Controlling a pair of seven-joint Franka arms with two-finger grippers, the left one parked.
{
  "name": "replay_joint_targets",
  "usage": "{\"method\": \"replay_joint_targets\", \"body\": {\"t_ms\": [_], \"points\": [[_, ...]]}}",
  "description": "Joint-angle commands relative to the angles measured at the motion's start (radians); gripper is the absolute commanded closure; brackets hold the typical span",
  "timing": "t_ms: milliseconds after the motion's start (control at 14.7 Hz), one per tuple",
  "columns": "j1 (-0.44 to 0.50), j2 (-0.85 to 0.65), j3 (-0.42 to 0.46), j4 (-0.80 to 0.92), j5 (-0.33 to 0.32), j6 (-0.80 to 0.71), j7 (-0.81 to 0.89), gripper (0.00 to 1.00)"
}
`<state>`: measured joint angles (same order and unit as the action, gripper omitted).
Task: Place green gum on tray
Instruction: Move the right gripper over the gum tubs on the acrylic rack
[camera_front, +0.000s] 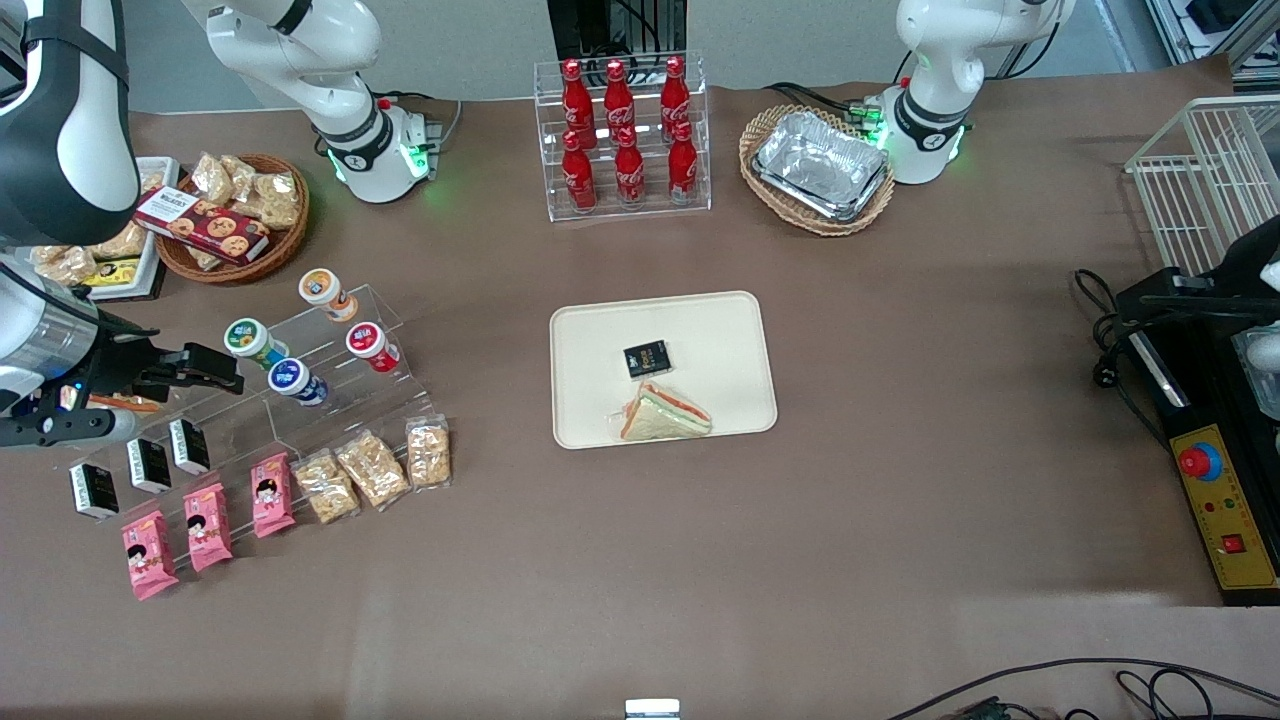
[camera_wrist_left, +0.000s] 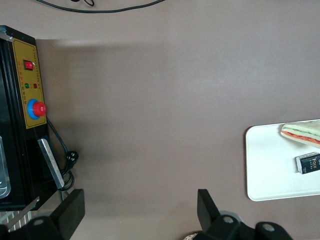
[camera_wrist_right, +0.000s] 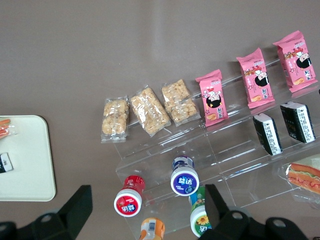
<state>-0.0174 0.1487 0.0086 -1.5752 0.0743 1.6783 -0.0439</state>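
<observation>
1. Tray (camera_front: 740, 330): cream, flat on the table, mid-table; a sandwich (camera_front: 665, 412) and a small black packet (camera_front: 647, 358) already lie on it, with bare room nearer the bottle rack.
2. Clear stepped display stand (camera_front: 337, 411): toward the working arm's end, holds the canisters.
3. Gripper (camera_front: 225, 368): jaws spread open, empty, hovering high above the green gum.
4. Green gum (camera_front: 245, 338): lying tilted on the stand, blue-lidded canister (camera_front: 290, 377) close beside it. Likely light, rigid, smooth plastic, may roll; pinch across the body below the lid.
</observation>
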Motion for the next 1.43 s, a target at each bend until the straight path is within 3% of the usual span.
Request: {"method": "replay_joint_targets", "body": {"t_ms": [0, 545, 750, 1023, 1364], "points": [[-0.003, 0.011, -0.001, 0.018, 0.015, 0.005, -0.002, 0.00], [-0.007, -0.009, -0.030, -0.002, -0.007, -0.005, -0.113, 0.00], [-0.007, -0.043, -0.056, -0.046, -0.007, 0.004, -0.241, 0.00], [-0.004, -0.165, -0.075, -0.185, -0.008, 0.027, -0.261, 0.00], [-0.006, -0.365, -0.087, -0.509, -0.014, 0.233, -0.327, 0.00]]}}
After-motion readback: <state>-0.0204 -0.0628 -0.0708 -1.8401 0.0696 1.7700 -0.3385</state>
